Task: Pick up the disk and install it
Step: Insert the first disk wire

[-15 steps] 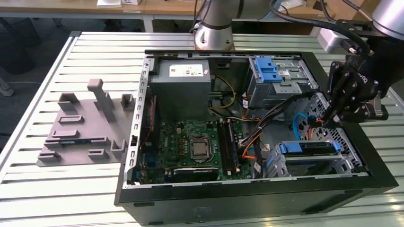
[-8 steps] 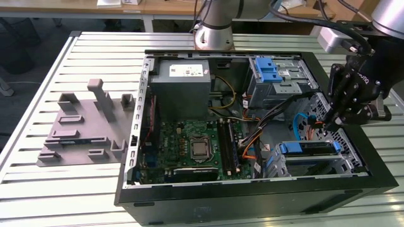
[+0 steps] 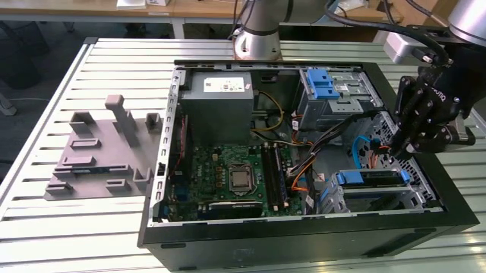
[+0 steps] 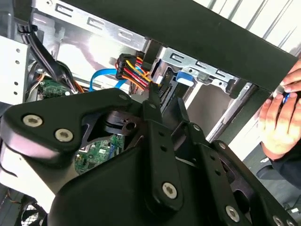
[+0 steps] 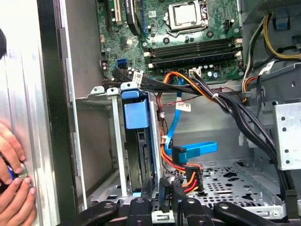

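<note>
Open PC case [image 3: 304, 239] lies on slatted table [image 3: 45, 142], filling its far-right part in ext. view. Gripper [image 3: 400, 149] hangs over case's right side, above drive cage [image 3: 379, 187]; fingers partly open. Disk [image 5: 143, 155] sits slotted in cage w/ blue rail, cables [image 5: 188, 174] alongside. A person's hands are beyond case edge.

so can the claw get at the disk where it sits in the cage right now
Probably yes, at its exposed edge: the disk stands on edge in the drive cage, and the claw hangs close by. The cage walls cover its flat faces, and cables crowd one side.
</note>
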